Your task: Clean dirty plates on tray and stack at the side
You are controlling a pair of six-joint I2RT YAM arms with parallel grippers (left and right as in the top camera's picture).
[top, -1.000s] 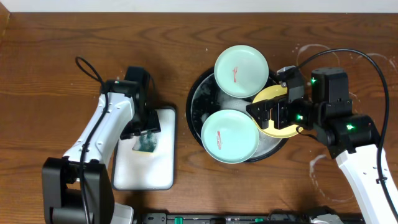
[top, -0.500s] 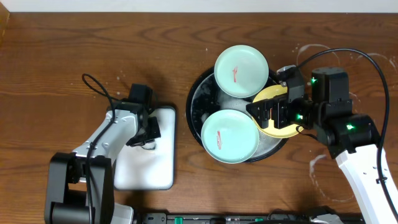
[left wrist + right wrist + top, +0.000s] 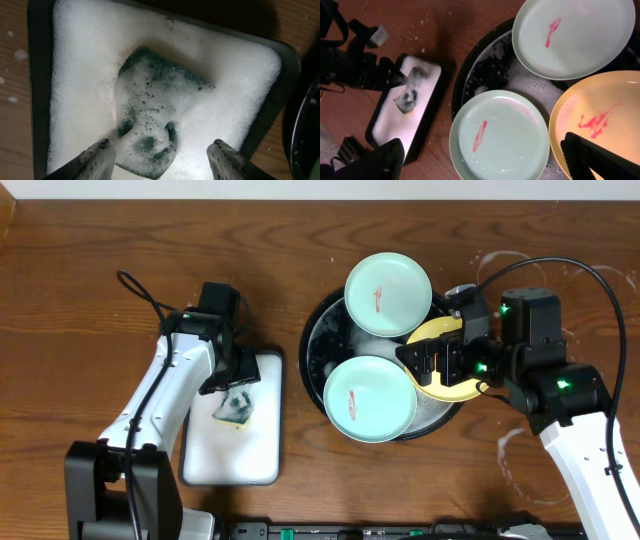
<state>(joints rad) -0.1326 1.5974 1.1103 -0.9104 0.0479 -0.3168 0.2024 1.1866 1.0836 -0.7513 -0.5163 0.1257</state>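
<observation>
Overhead, the right gripper covers much of the yellow plate. In the left wrist view, foam hides part of the sponge.

Overhead view. Brown wood tabletop, its grain running left to right, fills the field. Two vessels stand directly on it. A round black basin with a raised rim sits just right of centre, toward 3 o'clock. A rectangular black dish with rounded corners, filled with white foam, sits at 8 o'clock, near the basin, with bare wood between them. White soapy ring stains and splashes mark the wood at 2 o'clock and 4 o'clock.
</observation>
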